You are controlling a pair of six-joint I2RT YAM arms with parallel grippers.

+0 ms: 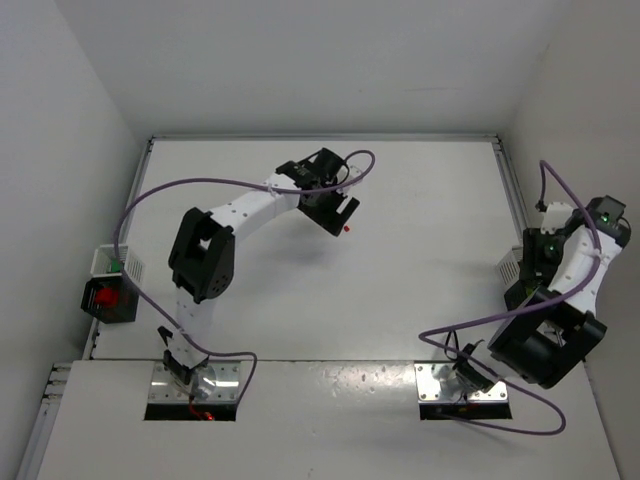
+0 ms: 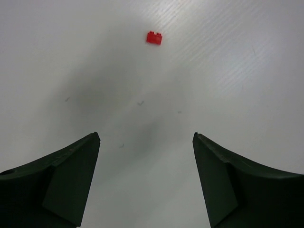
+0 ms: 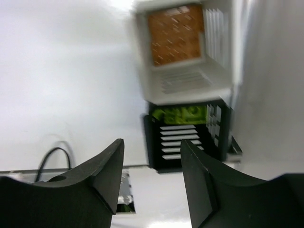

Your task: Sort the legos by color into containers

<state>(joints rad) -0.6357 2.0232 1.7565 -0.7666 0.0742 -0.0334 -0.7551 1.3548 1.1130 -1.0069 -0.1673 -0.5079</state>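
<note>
Red brick [image 2: 154, 37] sits alone on the white table [image 1: 420, 200], just ahead of the left gripper [image 2: 146, 137]. Its fingers are spread wide, with nothing between them and nothing touched. Bare tabletop lies all round that brick, well apart from the far wall and both side walls.

Over on the right, the right gripper [image 3: 152, 142] hangs with its fingers partly apart and empty, close to the table's right edge and the side wall. Just past its tips two bins stand end to end. The nearer is a black slotted bin [image 3: 183, 145] holding lime-green legos [image 3: 183, 114]. Beyond it is a white slotted bin [image 3: 183, 80] with something orange-brown inside, too blurred to name.

At the table's left edge a small white container [image 1: 128, 266] showing a bit of green stands beside a dark container [image 1: 108, 298] with red in it.
</note>
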